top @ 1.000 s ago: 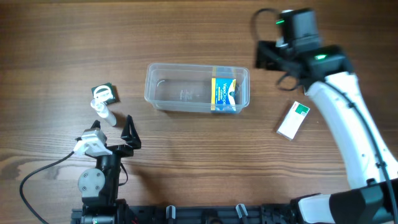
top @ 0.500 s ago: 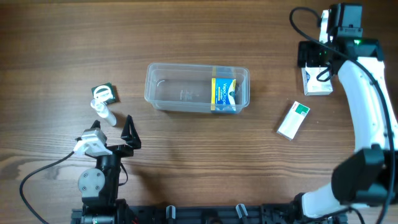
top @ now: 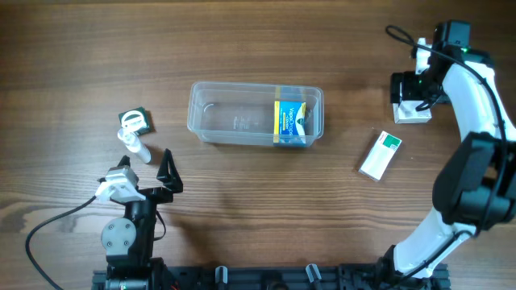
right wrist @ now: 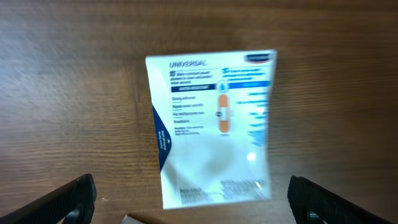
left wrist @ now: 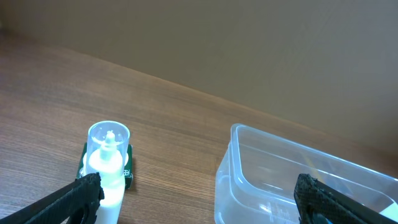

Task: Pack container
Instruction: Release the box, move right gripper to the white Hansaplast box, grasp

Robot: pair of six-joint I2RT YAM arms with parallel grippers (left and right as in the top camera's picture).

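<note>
The clear plastic container lies at the table's middle, with a blue and yellow box in its right end. My right gripper hovers open at the far right over a white box with blue print. In the right wrist view that box lies flat between and ahead of the wide-open fingers. My left gripper is open and empty near the front left. The left wrist view shows the container's left end ahead to the right.
A white and green box lies right of the container. A white bottle with a clear cap stands by a small dark green box at the left; the bottle also shows in the left wrist view.
My right arm has swung from near the container's right end out to the far right and now sits over the white box. The left arm has not moved.
</note>
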